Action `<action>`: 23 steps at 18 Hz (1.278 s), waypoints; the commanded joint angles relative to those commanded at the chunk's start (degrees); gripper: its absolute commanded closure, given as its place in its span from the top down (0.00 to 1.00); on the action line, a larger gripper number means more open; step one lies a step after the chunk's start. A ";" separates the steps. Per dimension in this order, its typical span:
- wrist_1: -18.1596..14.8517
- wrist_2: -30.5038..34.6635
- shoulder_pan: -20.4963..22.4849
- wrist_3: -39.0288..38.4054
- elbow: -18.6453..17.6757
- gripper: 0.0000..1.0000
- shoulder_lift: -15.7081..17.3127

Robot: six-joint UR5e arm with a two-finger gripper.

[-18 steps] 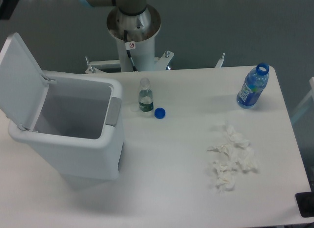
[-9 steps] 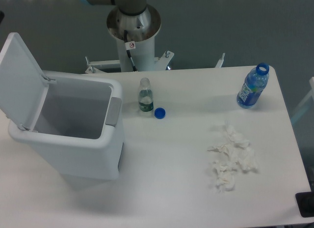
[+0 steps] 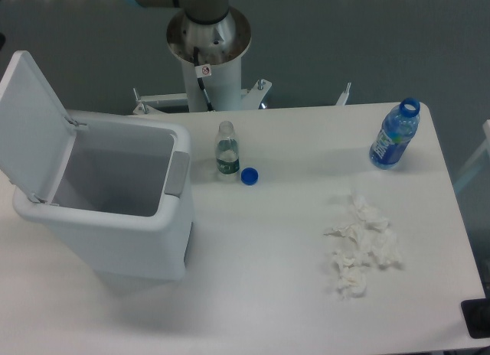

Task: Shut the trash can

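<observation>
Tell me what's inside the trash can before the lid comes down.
The trash can stands open, lid raised. Only bare grey inner walls show; nothing is visible inside. The near wall hides the bottom, so I can't confirm it is empty.

Small bottle point(image 3: 227, 148), blue cap point(image 3: 249, 175), blue bottle point(image 3: 395, 135), crumpled tissues point(image 3: 360, 244).

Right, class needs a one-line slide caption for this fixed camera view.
Open trash can with raised lid, one uncapped bottle, one capped bottle and crumpled tissues on a white table.

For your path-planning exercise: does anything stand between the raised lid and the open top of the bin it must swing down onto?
Nothing visible does. The flat white lid stands up at the left of the large white plastic trash can, and the opening beneath looks empty.
</observation>
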 joint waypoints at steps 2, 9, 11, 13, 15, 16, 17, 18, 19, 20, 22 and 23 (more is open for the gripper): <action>-0.09 2.36 0.09 0.61 0.00 1.00 0.18; 0.00 7.30 2.45 1.40 -0.53 1.00 0.53; -0.09 7.39 3.77 1.58 -0.61 1.00 0.53; -0.09 7.47 4.74 1.58 -0.70 1.00 0.62; -0.09 7.47 5.97 1.67 -0.62 1.00 0.70; -0.09 7.47 6.41 1.93 -0.62 1.00 0.88; -0.17 7.47 6.76 2.02 -0.62 1.00 0.88; -0.26 7.65 7.12 2.02 -0.79 1.00 0.97; -0.26 9.56 7.29 2.11 -1.23 1.00 1.23; -0.09 12.80 7.38 2.28 -1.67 1.00 1.67; -0.09 17.47 7.38 4.12 -2.28 1.00 1.85; -0.09 18.62 7.47 4.30 -2.29 1.00 1.85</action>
